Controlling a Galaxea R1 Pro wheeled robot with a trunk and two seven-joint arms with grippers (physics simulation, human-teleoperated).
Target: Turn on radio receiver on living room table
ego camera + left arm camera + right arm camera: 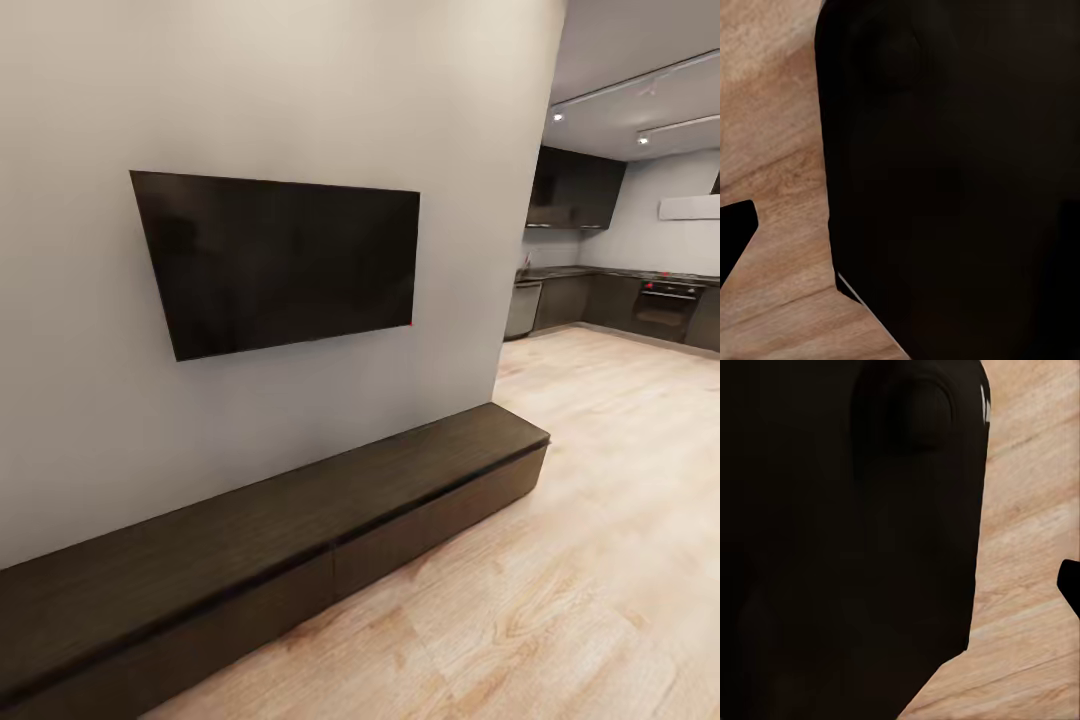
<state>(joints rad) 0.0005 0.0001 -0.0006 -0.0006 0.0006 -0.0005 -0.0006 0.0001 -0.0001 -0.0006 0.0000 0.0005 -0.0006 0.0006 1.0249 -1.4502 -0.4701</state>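
While the head view faces a grey wall [90, 420], a dark TV [280, 262] hangs at centre left and a long dark wood cabinet [300, 540] runs along the floor below it. Light wood floor [600, 520] fills the lower right; a kitchen with dark cabinets [600, 300] sits at upper right. Both wrist views show a black robot body [960, 180] over wood floor; gripper state: cannot tell.

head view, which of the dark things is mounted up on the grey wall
The flat black television screen hangs on the wall; the long dark wood cabinet sits on the light wood floor below it.
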